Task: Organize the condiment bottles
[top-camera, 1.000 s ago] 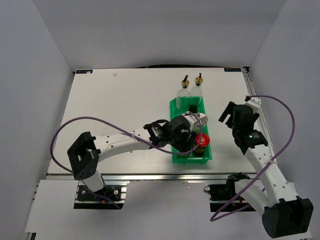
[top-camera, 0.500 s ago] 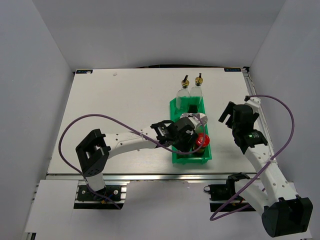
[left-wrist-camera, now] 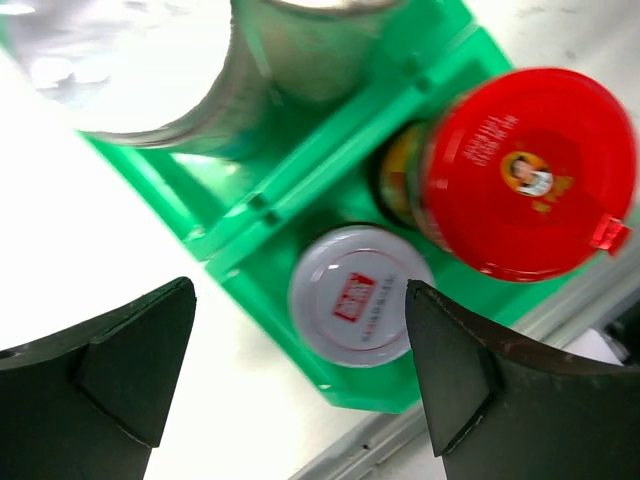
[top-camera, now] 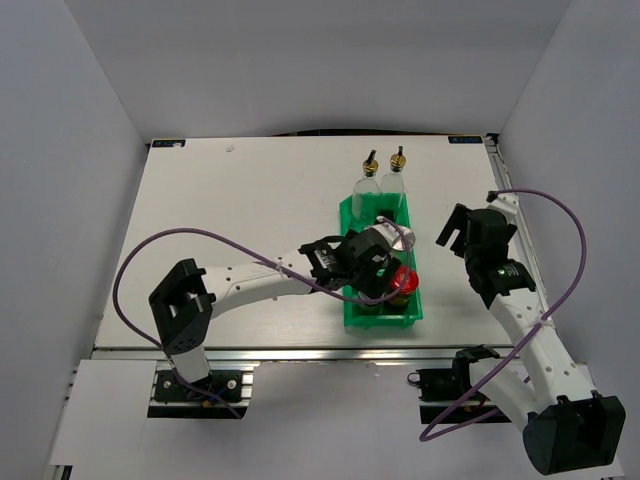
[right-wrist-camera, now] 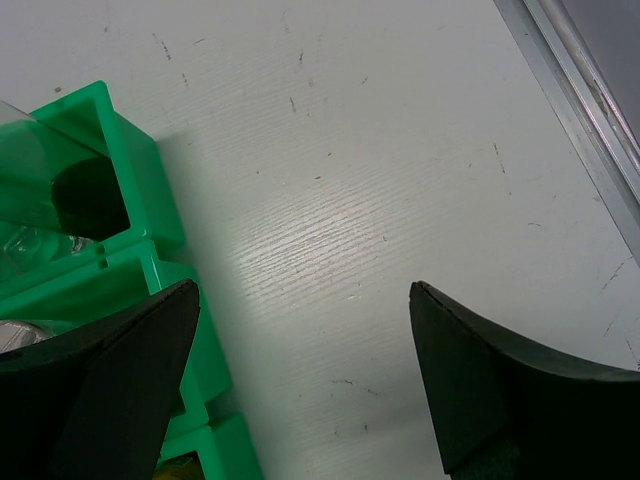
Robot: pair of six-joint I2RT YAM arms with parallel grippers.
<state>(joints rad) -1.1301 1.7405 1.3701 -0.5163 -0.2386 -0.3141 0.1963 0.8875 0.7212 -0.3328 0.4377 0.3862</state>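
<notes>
The green bin (top-camera: 350, 215) holds the condiment bottles. Two tall clear bottles (top-camera: 368, 180) with gold-black spouts stand in its far compartment. Silver-lidded jars (top-camera: 396, 236) fill the middle one. In the left wrist view, a silver-lidded jar with a red label (left-wrist-camera: 360, 293) and the red-capped jar (left-wrist-camera: 530, 170) sit in the near compartment, with two more silver jars (left-wrist-camera: 130, 60) behind. My left gripper (left-wrist-camera: 300, 370) hangs open above the labelled jar and holds nothing. My right gripper (right-wrist-camera: 300, 370) is open and empty over bare table, right of the bin (right-wrist-camera: 90, 200).
The white table (top-camera: 240, 210) is walled by grey panels on three sides. A metal rail (right-wrist-camera: 590, 110) runs along its right edge. The left arm (top-camera: 250, 285) reaches across the near table to the bin.
My left gripper has shifted slightly over the bin's near half and its arm has swung a little. The right arm has not moved.
</notes>
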